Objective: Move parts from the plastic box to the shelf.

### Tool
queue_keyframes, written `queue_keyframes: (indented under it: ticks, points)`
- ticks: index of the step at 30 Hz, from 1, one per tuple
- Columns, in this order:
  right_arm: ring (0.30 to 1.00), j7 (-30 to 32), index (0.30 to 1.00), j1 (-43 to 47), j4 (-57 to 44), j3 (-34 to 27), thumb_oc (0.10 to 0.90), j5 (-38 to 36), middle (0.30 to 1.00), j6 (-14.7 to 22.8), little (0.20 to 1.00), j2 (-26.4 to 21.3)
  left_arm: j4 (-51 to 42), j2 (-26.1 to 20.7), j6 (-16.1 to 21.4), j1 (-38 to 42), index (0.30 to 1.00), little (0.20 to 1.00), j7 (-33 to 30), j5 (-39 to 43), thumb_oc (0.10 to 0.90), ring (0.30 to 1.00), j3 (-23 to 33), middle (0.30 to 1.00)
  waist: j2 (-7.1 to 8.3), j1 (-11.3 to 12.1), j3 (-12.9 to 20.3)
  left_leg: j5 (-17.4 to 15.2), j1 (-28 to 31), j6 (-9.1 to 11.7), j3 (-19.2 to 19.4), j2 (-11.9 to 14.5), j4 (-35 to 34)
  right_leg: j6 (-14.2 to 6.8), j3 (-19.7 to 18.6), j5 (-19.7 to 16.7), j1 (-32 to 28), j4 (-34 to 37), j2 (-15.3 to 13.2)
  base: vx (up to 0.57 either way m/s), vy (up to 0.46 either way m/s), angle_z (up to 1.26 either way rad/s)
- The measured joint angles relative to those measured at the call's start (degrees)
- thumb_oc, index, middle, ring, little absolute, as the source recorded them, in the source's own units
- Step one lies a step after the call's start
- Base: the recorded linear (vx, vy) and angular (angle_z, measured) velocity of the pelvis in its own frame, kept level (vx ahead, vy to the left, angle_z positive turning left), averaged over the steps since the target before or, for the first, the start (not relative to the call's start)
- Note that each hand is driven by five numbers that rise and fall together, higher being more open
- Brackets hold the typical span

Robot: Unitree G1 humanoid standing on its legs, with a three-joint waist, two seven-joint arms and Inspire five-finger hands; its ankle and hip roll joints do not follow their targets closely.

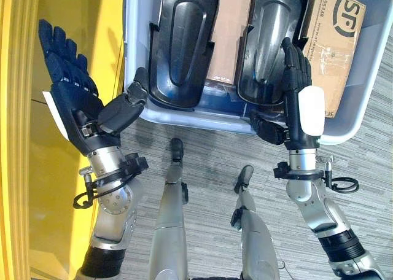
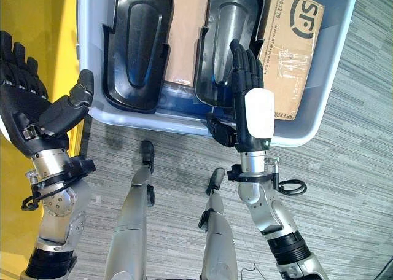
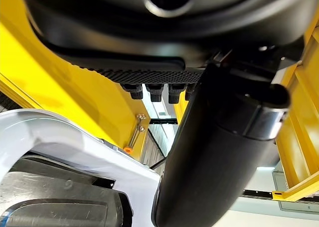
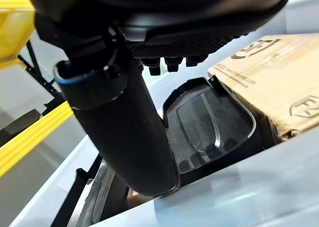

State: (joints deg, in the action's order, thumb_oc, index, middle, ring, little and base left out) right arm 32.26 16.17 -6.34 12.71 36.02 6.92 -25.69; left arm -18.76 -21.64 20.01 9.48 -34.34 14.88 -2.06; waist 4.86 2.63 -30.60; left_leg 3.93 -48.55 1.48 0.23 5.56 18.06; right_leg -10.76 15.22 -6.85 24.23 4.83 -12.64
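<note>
1. Parts sit in the plastic box (image 1: 359,102): I see one black part (image 1: 183,43) by its left wall, a second black part (image 1: 267,46) mid-box, and a cardboard carton (image 1: 331,40) against the right wall.
2. My left hand (image 1: 73,89) hangs outside the box's left wall over the yellow shelf (image 1: 24,108), fingers straight and spread, thumb near the near-left corner, holding nothing.
3. My right hand (image 2: 249,102) stands at the near rim between second part and carton, fingers straight, empty.
</note>
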Motion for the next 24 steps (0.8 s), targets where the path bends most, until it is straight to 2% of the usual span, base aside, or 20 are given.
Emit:
queue_keyframes:
  ticks: [15, 24]
  points:
    - [1.000, 0.99, 1.000, 2.27, 2.41, -0.01, 0.900, 6.59, 1.000, -2.27, 1.000, -1.79, 0.00, -0.01, 0.01, 0.03, 1.000, 1.000, 0.06, -0.03, 0.900, 1.000, 0.01, 1.000, 0.00, 0.71, 0.00, -0.01, -0.26, -0.01, -0.23, -0.08, -0.01, 0.00, 0.15, 0.01, 0.17, 0.00, -0.01, 0.00, 0.000, 0.00]
    - [1.000, 1.04, 1.000, 3.15, 3.65, 0.07, 0.900, 6.70, 1.000, -2.76, 1.000, -1.78, 0.00, 0.00, 0.01, 0.05, 1.000, 1.000, 0.98, -0.03, 0.900, 1.000, 0.00, 1.000, -0.01, 0.92, 0.00, -0.01, -0.31, -0.01, -0.26, -0.12, -0.12, -0.04, 0.26, 0.06, 0.21, 0.01, -0.03, 0.00, 0.000, 0.00]
